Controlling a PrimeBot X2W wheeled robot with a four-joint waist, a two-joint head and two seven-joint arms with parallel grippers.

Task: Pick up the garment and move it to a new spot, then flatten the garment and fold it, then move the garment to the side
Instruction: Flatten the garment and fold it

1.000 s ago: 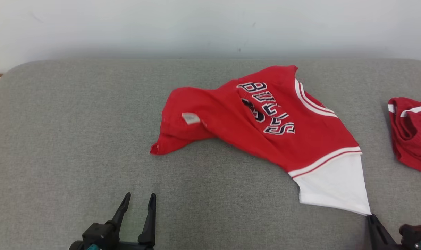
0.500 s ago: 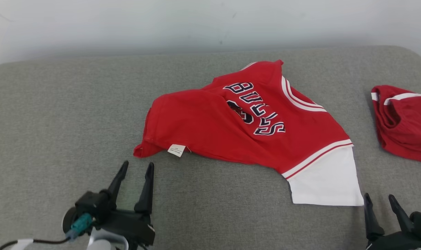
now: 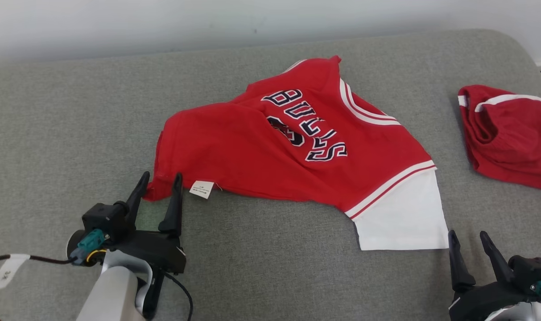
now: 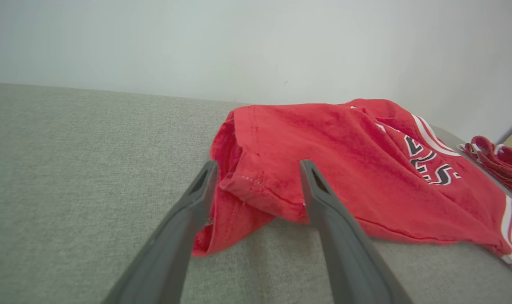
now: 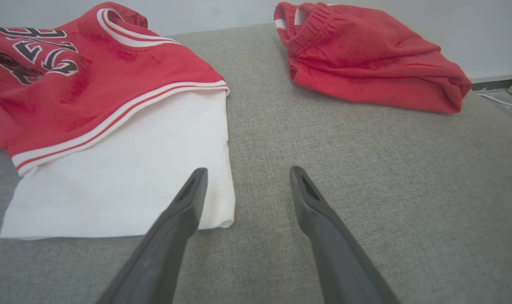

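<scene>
Left fingers [image 3: 173, 200]: spread open and holding nothing. The bunched hem corner of the red knit jersey with dark block lettering [image 3: 261, 151] sits between their tips, at the jersey end farthest from the folded red shorts with white stripes [image 3: 511, 138]. Whether the tips touch the cloth I cannot tell.
Right fingers [image 3: 456, 258]: also open and empty, low over the grey woven-fabric bench [image 3: 65, 111]. They are just short of the jersey's white sleeve [image 3: 399, 218], at the sleeve corner nearer the shorts.
Garment: lies lettering-up on the bench, well apart from the shorts. It is mostly spread out, but the hem end far from the shorts is rumpled and doubled over, with a small white label [image 3: 201, 189] poking out.
Step in hand: probably flattening, with the jersey already laid at its spot and no fold begun.
Next move: likely the left fingers should close on the doubled hem corner, taking both layers, and draw it away from the shorts. The right fingers would need to pin or grip the sleeve corner so the cloth stretches flat rather than sliding.
</scene>
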